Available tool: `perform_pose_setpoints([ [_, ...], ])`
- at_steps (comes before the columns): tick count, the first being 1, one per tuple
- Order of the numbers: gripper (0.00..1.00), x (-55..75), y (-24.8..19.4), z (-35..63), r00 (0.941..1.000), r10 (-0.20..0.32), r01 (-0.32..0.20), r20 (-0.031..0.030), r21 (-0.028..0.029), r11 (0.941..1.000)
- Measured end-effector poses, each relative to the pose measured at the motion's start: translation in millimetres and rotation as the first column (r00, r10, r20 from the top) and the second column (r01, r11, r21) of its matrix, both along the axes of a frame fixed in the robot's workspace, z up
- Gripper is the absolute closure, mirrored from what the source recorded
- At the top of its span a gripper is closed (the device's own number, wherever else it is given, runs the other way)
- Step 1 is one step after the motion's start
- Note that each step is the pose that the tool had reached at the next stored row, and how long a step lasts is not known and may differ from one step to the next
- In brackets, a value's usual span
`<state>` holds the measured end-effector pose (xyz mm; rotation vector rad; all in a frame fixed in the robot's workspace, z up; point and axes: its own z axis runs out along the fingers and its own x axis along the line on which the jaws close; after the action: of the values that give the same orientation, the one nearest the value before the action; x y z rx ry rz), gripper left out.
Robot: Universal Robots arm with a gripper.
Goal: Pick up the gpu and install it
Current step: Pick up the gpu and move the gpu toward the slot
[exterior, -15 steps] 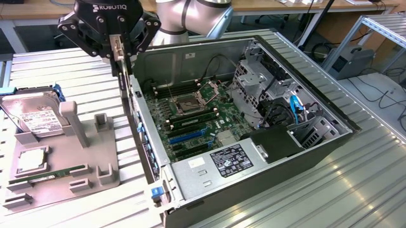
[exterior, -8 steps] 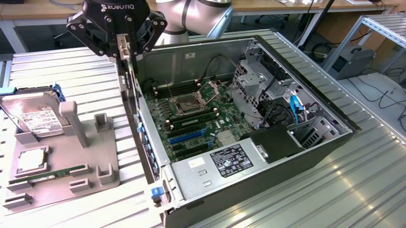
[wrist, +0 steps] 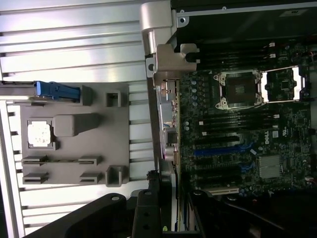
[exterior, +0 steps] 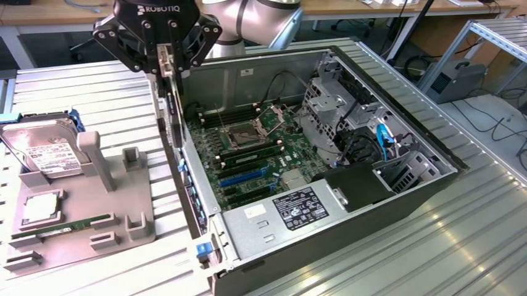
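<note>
My gripper (exterior: 167, 65) hangs above the left wall of the open computer case (exterior: 411, 197), shut on the gpu (exterior: 170, 114). The card hangs edge-on below the fingers as a thin dark strip, silvery at the top. In the wrist view the gpu (wrist: 166, 119) shows only at the bottom, by my gripper's fingers. Blue expansion slots (exterior: 243, 176) lie on the motherboard, towards the exterior view's right of the card.
A grey fixture tray (exterior: 74, 237) sits at the exterior view's left, with a silver hard drive (exterior: 45, 154), a processor chip (exterior: 41, 209) and a green memory stick (exterior: 62, 227). Two upright grey posts (exterior: 132, 161) stand bare. Drive cages and cables (exterior: 362, 142) fill the case's right side.
</note>
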<state>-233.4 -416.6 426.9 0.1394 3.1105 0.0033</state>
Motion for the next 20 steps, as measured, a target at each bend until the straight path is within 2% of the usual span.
perform_pose_setpoints([
  [20,0.73,7.5,0.0,-2.2,1.0,0.0,0.0,0.0,0.0,1.0],
])
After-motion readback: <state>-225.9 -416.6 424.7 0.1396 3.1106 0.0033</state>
